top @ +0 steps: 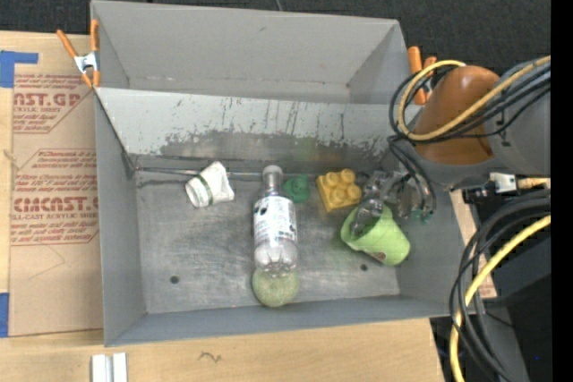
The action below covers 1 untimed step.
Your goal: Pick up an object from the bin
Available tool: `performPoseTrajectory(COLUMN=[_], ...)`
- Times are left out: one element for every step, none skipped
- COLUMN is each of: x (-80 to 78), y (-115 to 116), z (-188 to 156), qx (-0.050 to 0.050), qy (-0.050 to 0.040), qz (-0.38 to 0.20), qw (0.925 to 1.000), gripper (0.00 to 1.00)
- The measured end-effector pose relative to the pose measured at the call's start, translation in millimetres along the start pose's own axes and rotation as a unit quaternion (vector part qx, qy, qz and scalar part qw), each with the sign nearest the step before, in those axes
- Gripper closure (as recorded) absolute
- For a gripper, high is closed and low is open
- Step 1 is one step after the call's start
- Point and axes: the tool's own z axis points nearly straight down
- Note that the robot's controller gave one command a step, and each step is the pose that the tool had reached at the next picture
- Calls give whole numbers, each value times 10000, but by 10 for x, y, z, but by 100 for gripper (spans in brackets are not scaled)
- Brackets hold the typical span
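My gripper (374,208) sits at the rim of the green cup (383,241), which lies by the right wall of the bin (188,250); I can't tell the jaw gap. A grip on the thin rim may slip, or the cup may roll into the yellow block (339,189) just beside it.

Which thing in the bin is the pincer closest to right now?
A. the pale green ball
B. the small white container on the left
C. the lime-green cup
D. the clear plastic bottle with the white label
C: the pincer is right at the rim of the lime-green cup on the bin's right side; the clear bottle lies farther left.
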Motion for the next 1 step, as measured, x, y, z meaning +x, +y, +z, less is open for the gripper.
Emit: performPoseTrajectory(x=[0], y=[-2], z=[1], qx=[2], qy=[-1], qz=[1], qw=[10000], gripper=[100])
